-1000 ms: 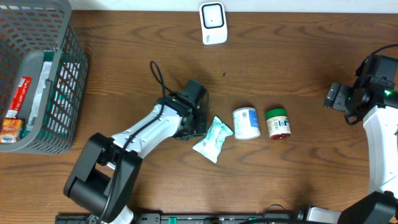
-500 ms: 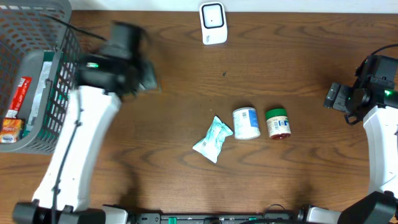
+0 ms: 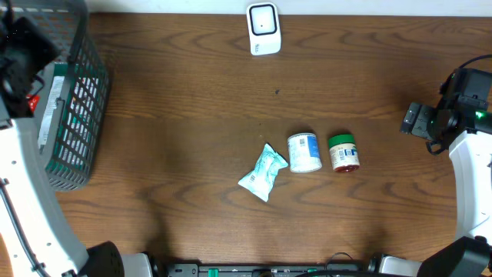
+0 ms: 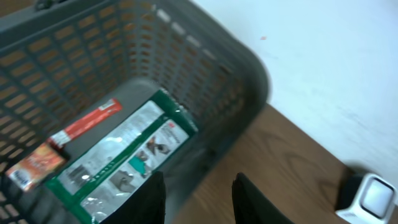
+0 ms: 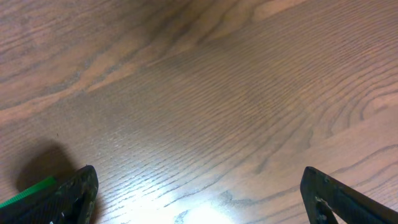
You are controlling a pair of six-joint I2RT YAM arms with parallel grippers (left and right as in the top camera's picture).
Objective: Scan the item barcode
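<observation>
Three items lie mid-table in the overhead view: a pale blue-green pouch (image 3: 263, 171), a white can with a blue label (image 3: 305, 152) and a green-lidded jar (image 3: 344, 151). The white scanner (image 3: 264, 28) stands at the far edge and also shows in the left wrist view as the scanner (image 4: 373, 196). My left gripper (image 4: 199, 199) hangs over the grey basket (image 4: 205, 68), jaws apart, nothing between them. Far right, my right gripper (image 5: 199, 193) is open wide over bare wood.
The basket (image 3: 77, 115) fills the far-left corner. Inside it lie a green-and-white package (image 4: 124, 155), a red strip packet (image 4: 87, 121) and a small orange packet (image 4: 34, 168). The left arm (image 3: 23, 54) looms over it.
The left arm swung from beside the pouch at mid-table up and left to above the basket. The three items and the right arm have not moved.
</observation>
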